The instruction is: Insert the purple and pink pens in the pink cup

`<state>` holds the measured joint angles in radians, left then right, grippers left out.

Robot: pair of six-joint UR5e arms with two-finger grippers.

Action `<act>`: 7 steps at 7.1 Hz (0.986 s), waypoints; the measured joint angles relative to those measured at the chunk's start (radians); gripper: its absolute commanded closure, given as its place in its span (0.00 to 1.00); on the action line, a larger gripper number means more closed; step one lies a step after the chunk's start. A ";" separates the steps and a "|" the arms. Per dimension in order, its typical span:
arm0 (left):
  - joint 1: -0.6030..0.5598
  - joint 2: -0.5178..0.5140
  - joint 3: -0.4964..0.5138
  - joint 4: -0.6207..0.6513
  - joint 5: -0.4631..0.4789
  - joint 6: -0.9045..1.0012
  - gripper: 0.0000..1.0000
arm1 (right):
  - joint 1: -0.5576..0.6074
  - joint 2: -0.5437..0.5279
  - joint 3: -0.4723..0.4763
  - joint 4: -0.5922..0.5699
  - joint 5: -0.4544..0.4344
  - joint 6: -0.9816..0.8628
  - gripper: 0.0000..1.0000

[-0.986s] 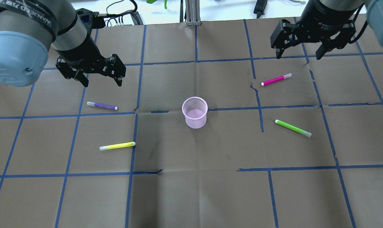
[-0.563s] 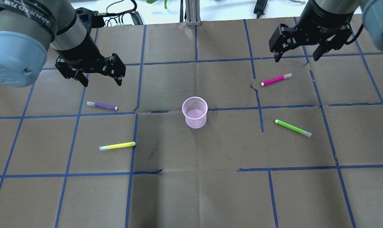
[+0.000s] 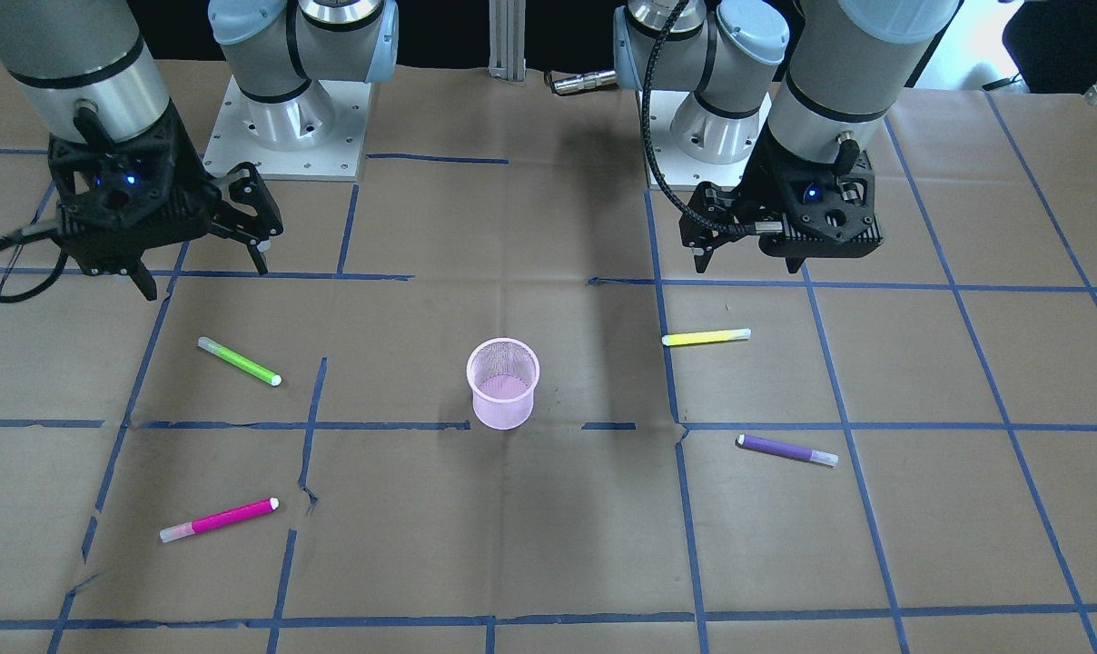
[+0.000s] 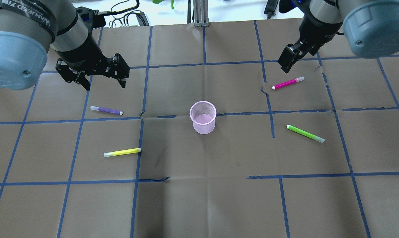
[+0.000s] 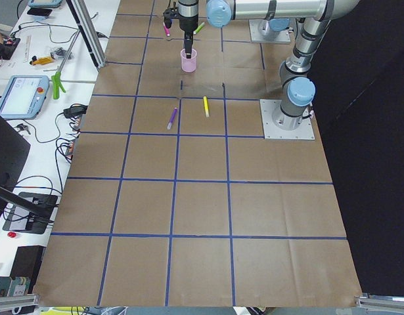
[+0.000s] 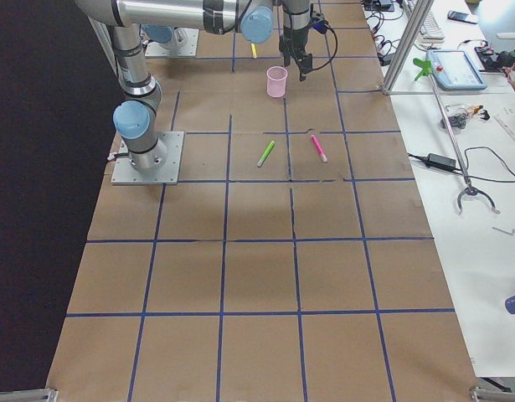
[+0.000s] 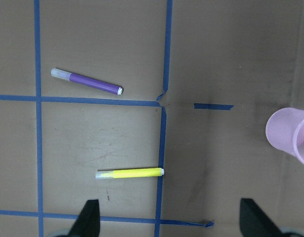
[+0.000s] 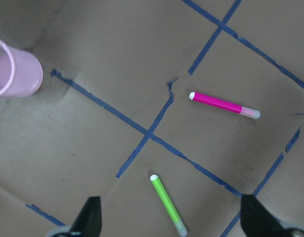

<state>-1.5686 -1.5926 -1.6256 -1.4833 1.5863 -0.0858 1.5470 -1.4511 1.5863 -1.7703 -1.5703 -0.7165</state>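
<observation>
Left tool [image 4: 105,86] hovers spread wide — pointing down.

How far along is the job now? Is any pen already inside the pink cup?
Nothing is done yet: the pink cup looks empty. Nothing is in hand: the left gripper and right gripper hover open. Remaining: the purple, pink, green and yellow pens, all lying on the table, must go in.

Brown table [image 4: 199,205], blue tape grid [image 4: 204,46], white workbench [image 6: 491,268]
</observation>
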 measured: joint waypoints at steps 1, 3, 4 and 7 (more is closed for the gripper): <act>0.005 0.001 -0.002 0.000 0.000 -0.056 0.01 | -0.001 0.047 0.019 -0.046 -0.002 -0.151 0.00; 0.026 0.001 -0.004 -0.003 -0.005 -0.109 0.01 | -0.005 0.162 0.050 -0.167 -0.021 -0.407 0.00; 0.046 0.000 -0.004 -0.006 -0.012 -0.136 0.01 | -0.007 0.209 0.056 -0.226 -0.045 -0.530 0.00; 0.104 0.000 -0.009 -0.011 -0.016 -0.505 0.01 | -0.016 0.342 0.062 -0.426 -0.078 -0.846 0.00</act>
<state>-1.4646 -1.5925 -1.6342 -1.4944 1.5699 -0.5912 1.5311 -1.1087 1.6480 -2.1960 -1.6478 -1.5630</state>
